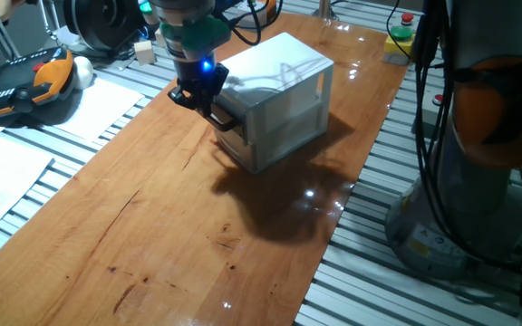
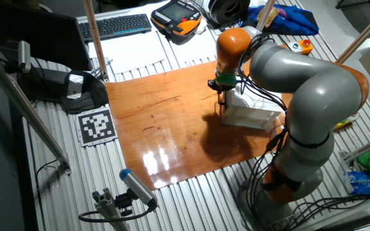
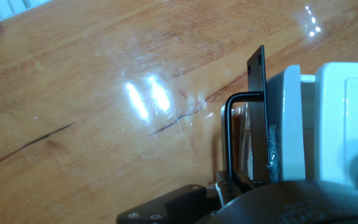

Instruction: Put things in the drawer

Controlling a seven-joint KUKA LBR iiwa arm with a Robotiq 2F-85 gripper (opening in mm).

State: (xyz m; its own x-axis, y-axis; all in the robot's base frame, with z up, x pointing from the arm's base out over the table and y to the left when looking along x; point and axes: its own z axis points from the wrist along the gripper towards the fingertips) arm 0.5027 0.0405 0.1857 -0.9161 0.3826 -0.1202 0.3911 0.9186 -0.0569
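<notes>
The white cabinet (image 1: 284, 86) (image 2: 249, 114) (image 3: 347, 124) stands on the wooden tabletop (image 1: 152, 226). My gripper (image 1: 205, 101) (image 2: 222, 96) is at its front, against the upper drawer (image 1: 232, 125). In the hand view one black finger (image 3: 260, 112) sits between the black bar handle (image 3: 227, 143) and the drawer front (image 3: 284, 124). The other finger is hidden. A narrow gap shows between the drawer front and the cabinet body. The things are out of view.
A teach pendant (image 1: 25, 81), papers and a small wooden cube (image 1: 143, 52) lie in the clutter beyond the table's left edge. The robot base (image 1: 478, 136) stands to the right. An emergency stop button (image 1: 400, 34) sits at the far corner.
</notes>
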